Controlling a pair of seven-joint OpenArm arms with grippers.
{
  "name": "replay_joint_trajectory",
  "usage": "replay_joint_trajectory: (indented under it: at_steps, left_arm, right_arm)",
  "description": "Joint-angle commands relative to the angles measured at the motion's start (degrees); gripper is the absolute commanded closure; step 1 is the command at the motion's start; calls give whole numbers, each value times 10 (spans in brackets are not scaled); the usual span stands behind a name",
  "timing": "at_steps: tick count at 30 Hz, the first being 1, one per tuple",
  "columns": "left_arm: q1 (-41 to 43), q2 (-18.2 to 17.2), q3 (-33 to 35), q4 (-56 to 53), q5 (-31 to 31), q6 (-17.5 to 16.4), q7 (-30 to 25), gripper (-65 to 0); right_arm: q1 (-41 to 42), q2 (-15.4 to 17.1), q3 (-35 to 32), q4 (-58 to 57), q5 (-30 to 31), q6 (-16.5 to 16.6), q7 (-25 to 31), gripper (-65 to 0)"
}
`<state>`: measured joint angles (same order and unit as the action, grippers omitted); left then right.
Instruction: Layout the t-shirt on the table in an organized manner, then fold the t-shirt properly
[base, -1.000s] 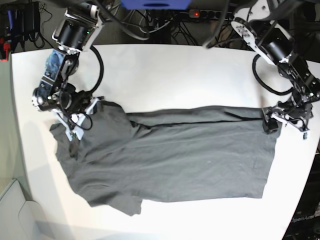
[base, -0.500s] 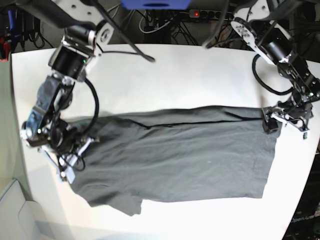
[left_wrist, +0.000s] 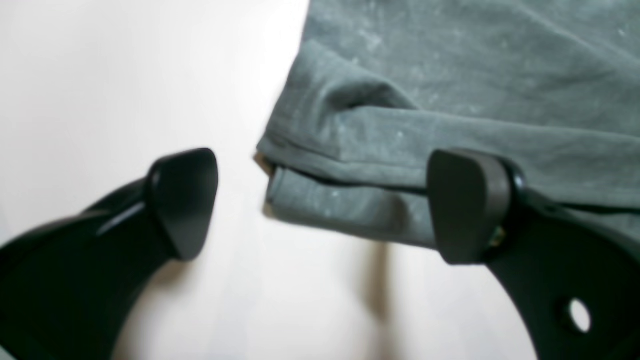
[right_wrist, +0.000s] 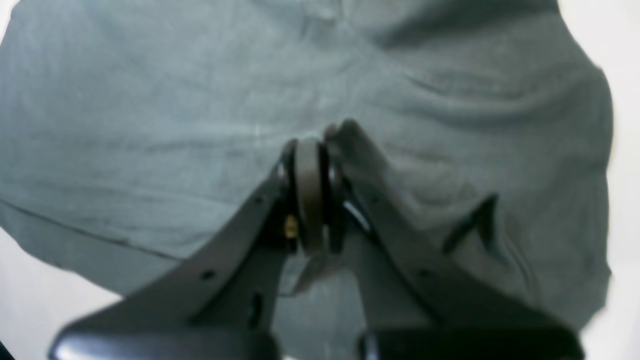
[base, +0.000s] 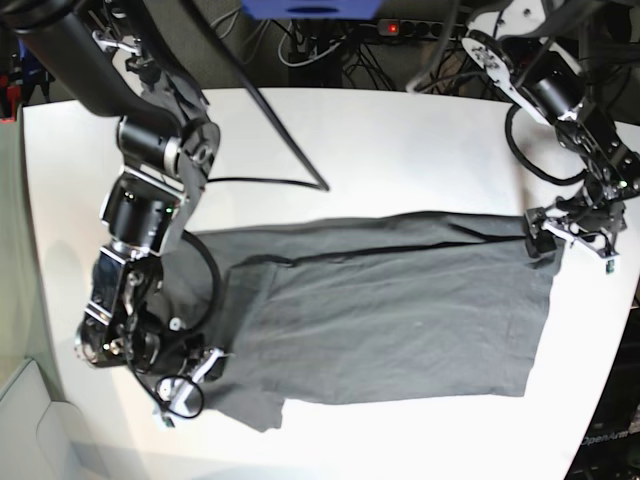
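The dark grey t-shirt (base: 400, 310) lies spread across the middle of the white table (base: 350, 140). My right gripper (base: 178, 385) is low at the shirt's front left end. In the right wrist view it (right_wrist: 311, 165) is shut, with a fold of the t-shirt (right_wrist: 150, 125) pinched between the pads. My left gripper (base: 570, 238) is at the shirt's far right corner. In the left wrist view it (left_wrist: 325, 205) is open, and the folded hem corner of the t-shirt (left_wrist: 450, 75) lies between the jaws on the table (left_wrist: 100, 75).
A black cable (base: 290, 130) runs across the table's far left part from the right arm. A power strip (base: 400, 28) and tangled cables sit behind the far edge. The table's right edge is close to the left gripper.
My right gripper has moved from the far left toward the table's front, pulling the shirt's left end with it. The left gripper has stayed at the right corner.
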<state>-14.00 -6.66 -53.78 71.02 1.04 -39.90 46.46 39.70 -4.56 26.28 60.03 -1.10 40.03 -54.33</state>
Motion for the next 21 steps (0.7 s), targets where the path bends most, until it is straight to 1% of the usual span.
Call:
replay_joint_trajectory:
  at_steps: [1, 4, 6, 7, 12, 13, 14, 15, 17, 19, 21]
  left_arm:
    - [-12, -9, 1, 12, -10, -1, -11, -650]
    - [-12, -9, 1, 12, -10, -1, -11, -650]
    - [-12, -9, 1, 12, -10, -1, -12, -650]
    - [-12, -9, 1, 12, -10, -1, -13, -650]
    - [-12, -9, 2, 12, -10, -1, -12, -650]
    - [-12, -9, 2, 12, -10, -1, -12, -650]
    - [-12, -9, 2, 12, -10, -1, -12, -650]
    - [-12, -9, 2, 12, -10, -1, -11, -650]
    - [-12, -9, 2, 12, -10, -1, -11, -650]
    - [-12, -9, 2, 12, -10, -1, -11, -650]
    - [-12, -9, 2, 12, -10, -1, -11, -650]
  right_arm:
    - [17, 5, -3, 2, 8, 0, 11, 0]
    - [8, 13, -3, -6, 8, 0, 9, 0]
    - [-2, 13, -3, -10, 8, 0, 9, -41]
    - [-5, 13, -3, -10, 8, 0, 9, -85]
    - [-26, 14, -3, -8, 8, 0, 6, -343]
    - [-34, 21, -3, -7, 8, 0, 2, -383]
    - [-39, 28, -2, -6, 9, 0, -3, -410]
    - [-42, 34, -2, -6, 10, 0, -6, -426]
    - [-45, 42, 2, -6, 10, 0, -1, -423]
    - [-47, 64, 2, -5, 11, 0, -1, -416]
    - [-48, 77, 2, -5, 11, 0, 0, -415]
